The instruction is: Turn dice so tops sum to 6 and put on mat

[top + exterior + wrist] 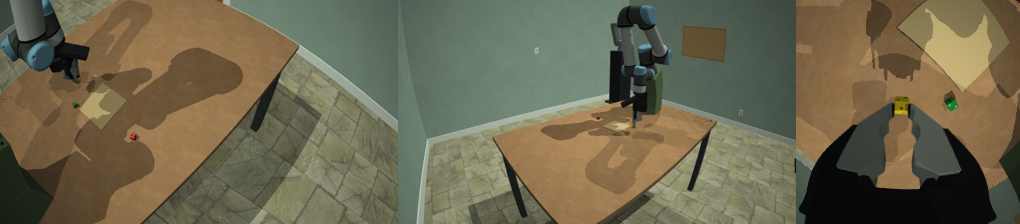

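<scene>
- Our landmark is the square, pale tan, flat mat, lying on the brown wooden table; all three dice are off it.
- The black and grey two-jaw gripper is closed on a small yellow cube-shaped die, beside the mat. We judge it is pinched by opposite sides so that it can be carried or turned.
- The fingers point downward, with their shadow falling apart from the tips, so we take the die to be lifted, probably for clearance (how high, we cannot tell).
- A small green cube-shaped die sits near the mat's corner, free of the fingers and presumably awaiting its turn.
- A small red cube-shaped die lies beyond another side of the mat, farther from the gripper.
- The pips are too small for us to total safely; the yellow die's top number should be settled before release, and a tilted release could spoil it.
</scene>
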`<state>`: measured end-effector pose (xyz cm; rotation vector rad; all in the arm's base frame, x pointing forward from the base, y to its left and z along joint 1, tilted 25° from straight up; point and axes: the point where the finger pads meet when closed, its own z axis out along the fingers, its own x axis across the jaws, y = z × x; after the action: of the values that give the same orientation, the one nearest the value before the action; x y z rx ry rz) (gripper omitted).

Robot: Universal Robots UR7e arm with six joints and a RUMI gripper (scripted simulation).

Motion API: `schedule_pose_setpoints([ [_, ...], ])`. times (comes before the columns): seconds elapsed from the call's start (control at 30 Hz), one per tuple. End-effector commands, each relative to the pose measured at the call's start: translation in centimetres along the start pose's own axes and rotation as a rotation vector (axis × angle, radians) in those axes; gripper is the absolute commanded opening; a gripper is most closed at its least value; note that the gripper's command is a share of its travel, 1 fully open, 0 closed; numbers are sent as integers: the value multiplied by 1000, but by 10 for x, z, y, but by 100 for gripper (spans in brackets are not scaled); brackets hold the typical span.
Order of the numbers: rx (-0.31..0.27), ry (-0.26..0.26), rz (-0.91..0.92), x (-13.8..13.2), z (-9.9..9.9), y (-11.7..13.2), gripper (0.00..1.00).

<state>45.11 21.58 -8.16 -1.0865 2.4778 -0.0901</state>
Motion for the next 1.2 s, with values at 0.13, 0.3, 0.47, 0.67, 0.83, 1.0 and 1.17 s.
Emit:
schedule_pose_setpoints([
  [0.13,-4,6,1,2,-30,0,0],
  [0.3,-4,6,1,2,-44,0,0],
  [0.47,-4,6,1,2,-50,0,0],
  [0.67,-4,6,1,2,-57,0,0],
  [0.83,-4,6,1,2,-58,0,0],
  [1.0,-4,6,1,2,-58,0,0],
  [1.17,-4,6,3,2,-57,0,0],
])
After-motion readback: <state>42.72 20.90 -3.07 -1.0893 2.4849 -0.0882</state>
